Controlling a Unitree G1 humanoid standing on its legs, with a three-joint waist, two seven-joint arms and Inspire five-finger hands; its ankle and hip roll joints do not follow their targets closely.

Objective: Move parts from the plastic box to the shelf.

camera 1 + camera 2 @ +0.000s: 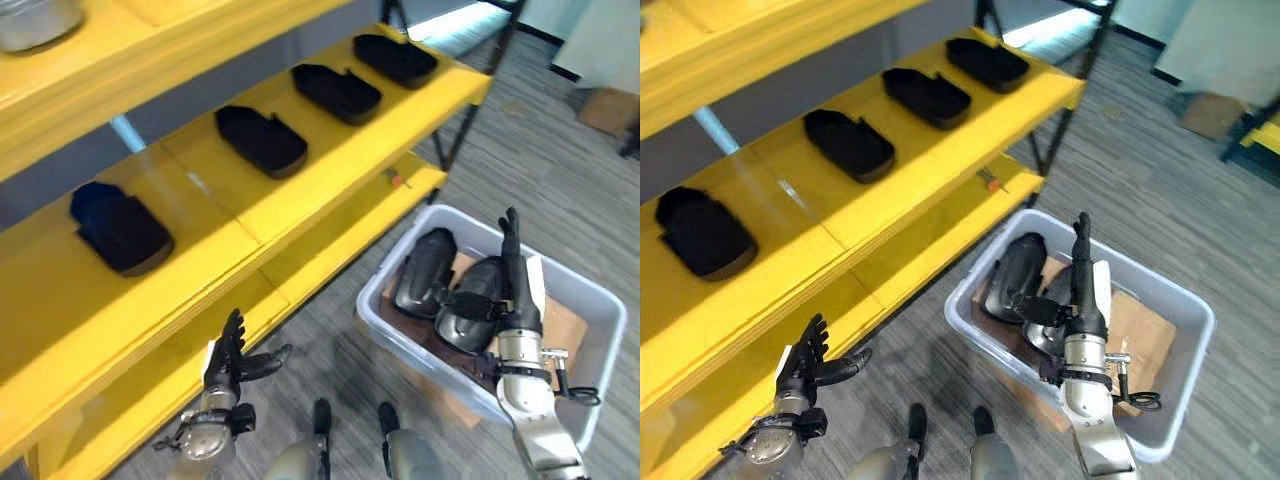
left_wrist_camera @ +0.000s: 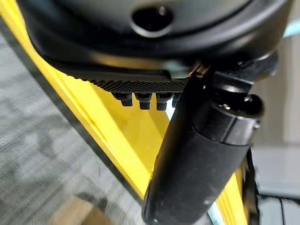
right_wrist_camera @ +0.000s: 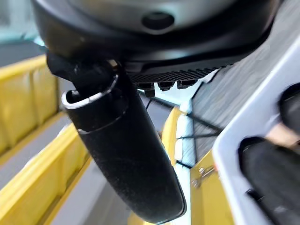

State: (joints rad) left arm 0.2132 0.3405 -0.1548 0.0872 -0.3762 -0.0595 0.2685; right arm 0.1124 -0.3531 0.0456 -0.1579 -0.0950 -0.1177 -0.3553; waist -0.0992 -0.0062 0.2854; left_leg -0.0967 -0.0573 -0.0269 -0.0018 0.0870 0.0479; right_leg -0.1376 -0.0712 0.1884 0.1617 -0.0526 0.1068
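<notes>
A pale grey plastic box point(image 1: 600, 300) stands on the floor at the right, holding two dark glossy parts point(image 1: 425, 270) point(image 1: 470, 300) on brown cardboard. Above the box my right hand point(image 1: 518, 290) hovers open, fingers straight, with nothing in it. Several black parts point(image 1: 262, 140) lie in a row on the middle board of the yellow shelf point(image 1: 330, 190). My left hand point(image 1: 232, 362) stays open and empty by the shelf's lower board.
A grey metal tub point(image 1: 35, 20) sits on the top shelf at the left. The shelf's dark legs point(image 1: 450, 150) stand just behind the box. A cardboard box point(image 1: 610, 108) lies on the floor far right. Grey floor point(image 1: 320, 330) runs between shelf and box.
</notes>
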